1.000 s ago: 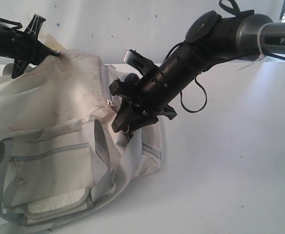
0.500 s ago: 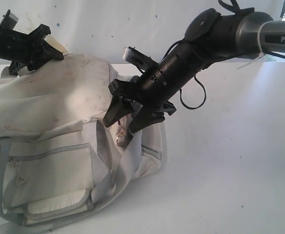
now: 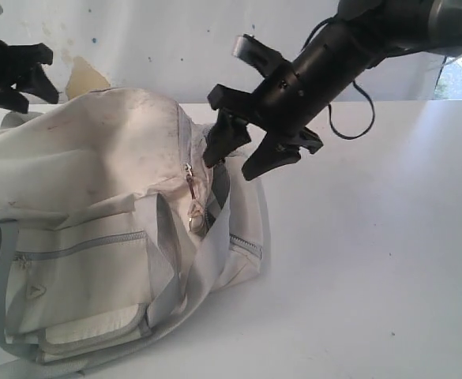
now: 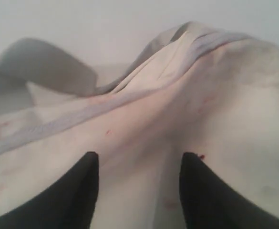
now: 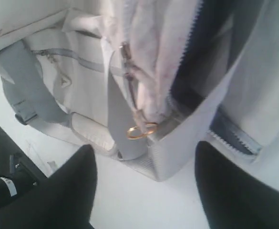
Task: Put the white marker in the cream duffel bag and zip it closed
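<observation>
Our right gripper (image 3: 232,164) is lifting up off the zipper pull (image 3: 193,207) and the left gripper (image 3: 47,76) is backing off far left. Both are hanging spread and empty, so we judge the zipping nearly done, though a gap may remain by the pull. The cream duffel bag (image 3: 96,158) is lying lengthwise left to right, its zipper end pointing right. The white marker is not showing anywhere; it is presumably inside.

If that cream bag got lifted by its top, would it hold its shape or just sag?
Probably sag: the cream duffel bag lies slumped and creased, so its fabric looks soft. Its grey straps hang limp and would likely dangle. The zipper pull hangs loose, so it may swing.
</observation>
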Motion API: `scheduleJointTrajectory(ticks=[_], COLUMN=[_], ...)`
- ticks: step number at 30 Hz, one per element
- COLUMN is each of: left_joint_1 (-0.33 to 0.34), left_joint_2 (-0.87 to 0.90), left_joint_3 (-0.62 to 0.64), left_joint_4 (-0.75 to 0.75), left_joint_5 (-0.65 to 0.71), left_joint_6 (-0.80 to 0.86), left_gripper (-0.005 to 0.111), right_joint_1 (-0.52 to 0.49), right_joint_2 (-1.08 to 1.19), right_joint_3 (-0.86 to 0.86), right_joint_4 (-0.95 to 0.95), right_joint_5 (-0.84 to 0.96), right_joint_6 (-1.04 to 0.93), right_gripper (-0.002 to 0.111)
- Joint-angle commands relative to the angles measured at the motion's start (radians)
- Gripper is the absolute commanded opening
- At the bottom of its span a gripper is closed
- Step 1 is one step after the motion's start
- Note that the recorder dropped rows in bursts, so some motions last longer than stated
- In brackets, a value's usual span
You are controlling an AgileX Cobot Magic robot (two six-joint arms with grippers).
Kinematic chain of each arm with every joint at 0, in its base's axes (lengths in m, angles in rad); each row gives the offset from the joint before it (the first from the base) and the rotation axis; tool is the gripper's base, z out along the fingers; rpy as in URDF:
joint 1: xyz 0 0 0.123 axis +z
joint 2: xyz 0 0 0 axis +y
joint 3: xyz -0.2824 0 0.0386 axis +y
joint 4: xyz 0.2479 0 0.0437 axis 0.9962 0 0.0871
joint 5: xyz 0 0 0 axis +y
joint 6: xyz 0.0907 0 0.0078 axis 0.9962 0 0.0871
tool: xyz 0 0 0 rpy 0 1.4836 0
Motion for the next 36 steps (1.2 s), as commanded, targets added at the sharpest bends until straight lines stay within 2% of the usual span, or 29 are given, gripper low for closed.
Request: scheduleJointTrajectory(ticks=[1,4,7,12,17,22,27,32,36], left_joint_1=[-0.003,-0.003,-0.003,-0.003,-0.003,-0.003,-0.003,-0.003,-0.004], left_joint_2=[-0.054,-0.081,-0.120,-0.206,-0.302,-0.399,-0.553,-0.687,-0.842], left_joint_3=[-0.006,0.010,0.046,0.159,0.284,0.407,0.610,0.753,0.831], left_joint_4=[0.203,0.263,0.263,0.294,0.358,0.448,0.448,0.461,0.461], left_joint_5=[0.158,0.208,0.210,0.192,0.192,0.176,0.036,-0.059,-0.103], left_joint_6=[-0.108,-0.150,-0.150,-0.152,-0.171,-0.236,-0.254,-0.254,-0.254], left_gripper=[0.035,0.019,0.011,0.010,0.010,0.010,0.010,0.000,0.000], right_joint_1=[-0.075,-0.115,-0.141,-0.152,-0.176,-0.246,-0.355,-0.359,-0.358], right_joint_2=[-0.014,-0.014,-0.016,-0.041,-0.106,-0.179,-0.305,-0.439,-0.564], right_joint_3=[-0.003,-0.001,0.011,0.072,0.161,0.242,0.386,0.505,0.555], right_joint_4=[-0.029,-0.118,-0.270,-0.531,-0.567,-0.567,-0.567,-0.587,-0.589], right_joint_5=[0.016,0.016,0.016,0.016,0.016,-0.011,-0.093,-0.174,-0.195], right_joint_6=[0.024,0.055,0.109,0.161,0.166,0.155,0.130,0.089,0.042], right_gripper=[0.040,0.029,0.022,0.016,0.000,0.000,0.000,0.000,0.000])
